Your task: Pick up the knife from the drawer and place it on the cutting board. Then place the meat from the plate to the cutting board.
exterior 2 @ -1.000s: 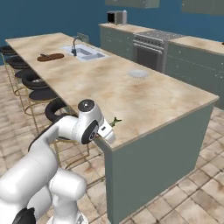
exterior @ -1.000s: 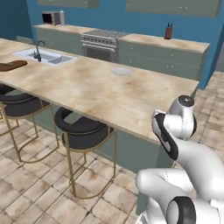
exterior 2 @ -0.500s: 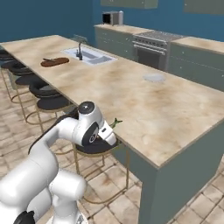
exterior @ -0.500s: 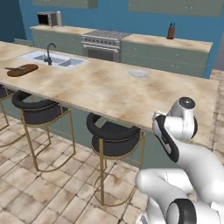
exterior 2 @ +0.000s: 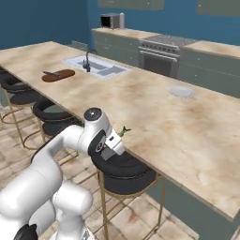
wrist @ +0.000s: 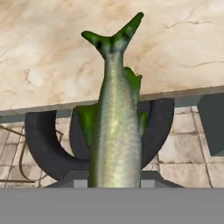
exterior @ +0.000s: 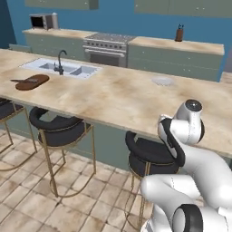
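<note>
While no writing can be read anywhere, the gripper (exterior 2: 120,137) is clamped on the meat (wrist: 114,127), tail at twelve o'clock, arm folded low at the island counter (exterior 2: 154,112) edge; the knife (exterior 2: 49,73) lies on the cutting board (exterior 2: 58,75)

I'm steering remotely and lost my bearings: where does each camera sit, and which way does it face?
Left base view: behind the arm's left, facing the island counter; arm at lower right.
Right base view: behind its right, same counter; arm at lower left.
Hand view: along the gripper, shut on the meat.
Both base views share the cutting board, knife, plate.
</note>
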